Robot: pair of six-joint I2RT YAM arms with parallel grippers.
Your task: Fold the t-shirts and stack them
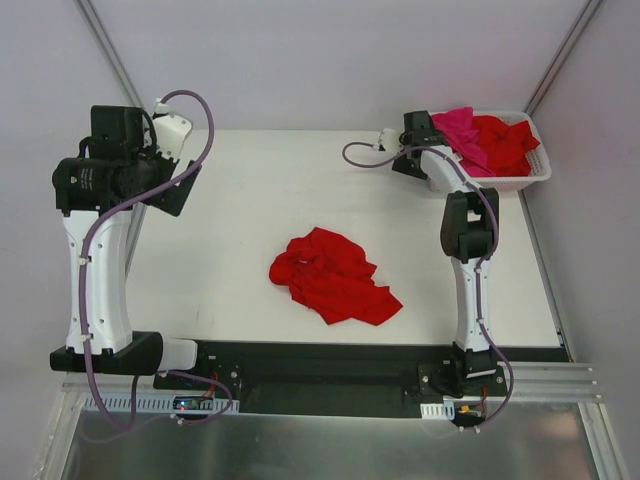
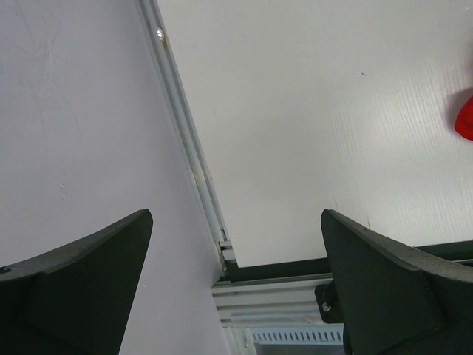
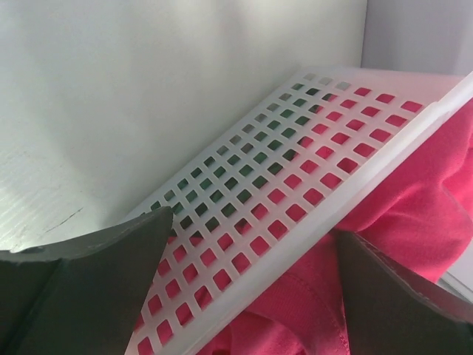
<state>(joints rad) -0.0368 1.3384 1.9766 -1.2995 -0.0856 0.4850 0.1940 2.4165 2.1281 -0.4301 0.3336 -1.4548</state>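
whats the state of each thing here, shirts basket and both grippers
basket: upright, loaded
red t-shirt on the table: crumpled, unfolded
magenta t-shirt: bunched in the basket
red t-shirt in the basket: bunched, unfolded
left gripper: open, empty
right gripper: open, empty, by the basket wall

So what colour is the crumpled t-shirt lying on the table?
Plain bright red; the t-shirt shows best in the top external view.

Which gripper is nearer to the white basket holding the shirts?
Right. The right gripper hangs open at the white basket, by its left wall; the left gripper is open across the table, near its far left corner.
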